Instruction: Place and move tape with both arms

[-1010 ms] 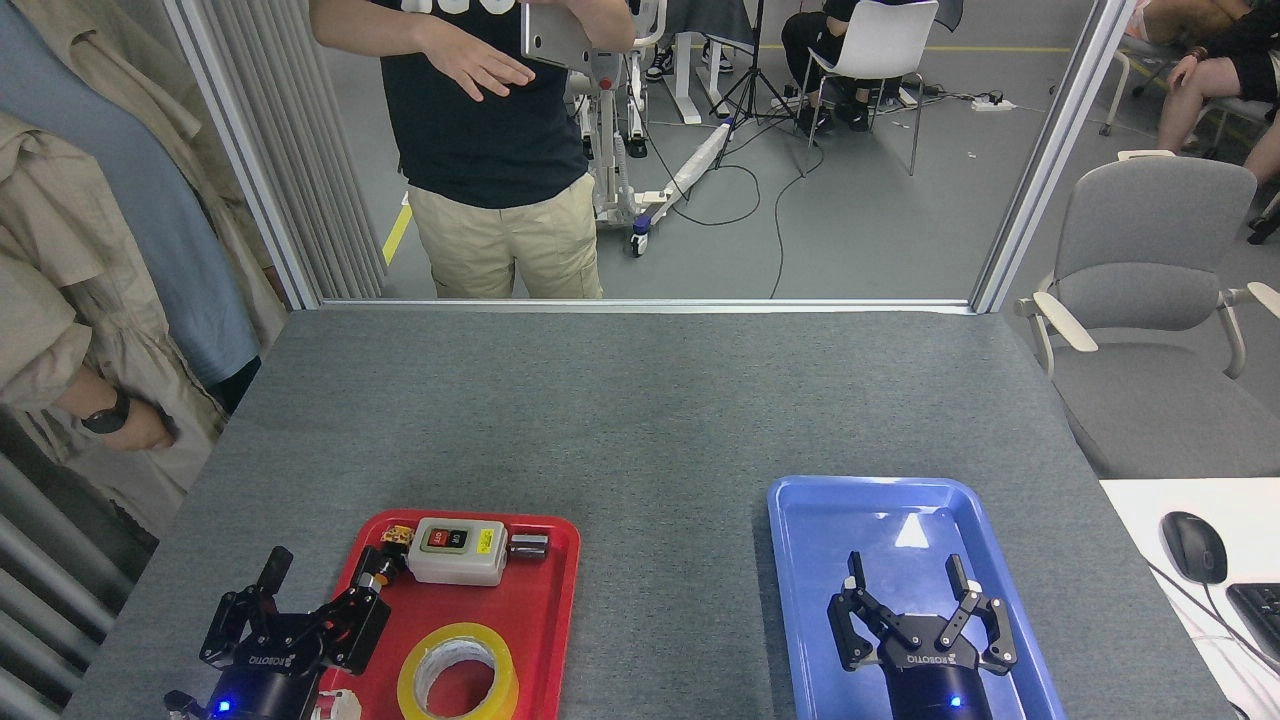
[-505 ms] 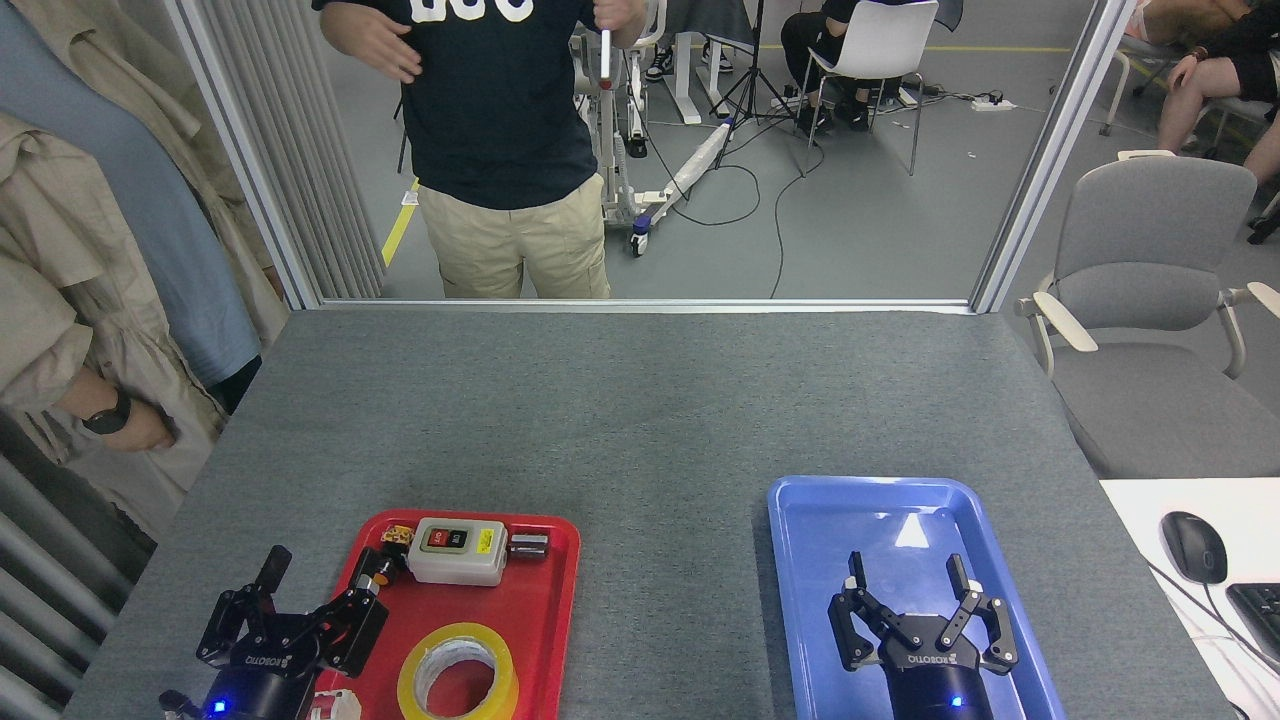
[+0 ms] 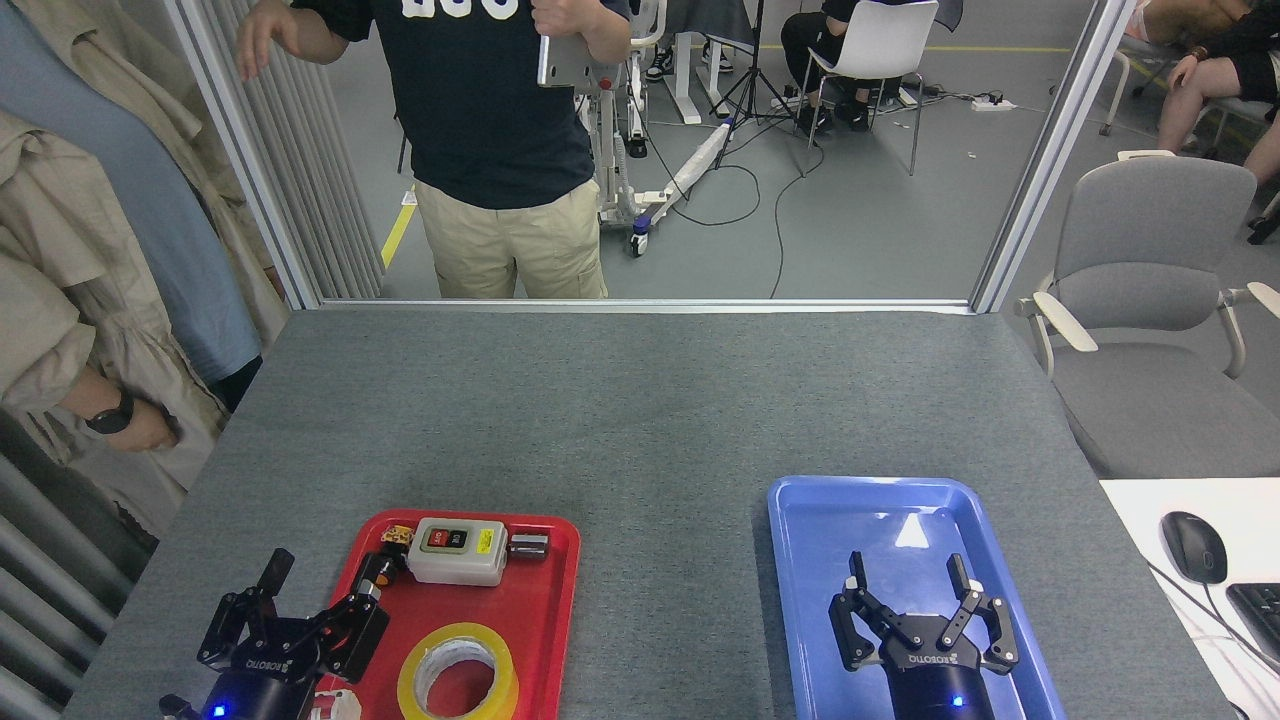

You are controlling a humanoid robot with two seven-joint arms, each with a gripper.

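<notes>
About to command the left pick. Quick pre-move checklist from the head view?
1. Translucent yellow tape roll lies flat in the red plastic tray: ok.
2. Left tool open, empty: ok.
3. Right tool open, empty, over the blue plastic tray: ok.
4. Blue tray free of objects: ok.
5. White switch box apart from the tape: ok.
6. Standing person beyond the table's far edge: ok.

Single head view, looking forward and down over the grey table (image 3: 640, 400); both arms enter at the lower frame edge.
</notes>
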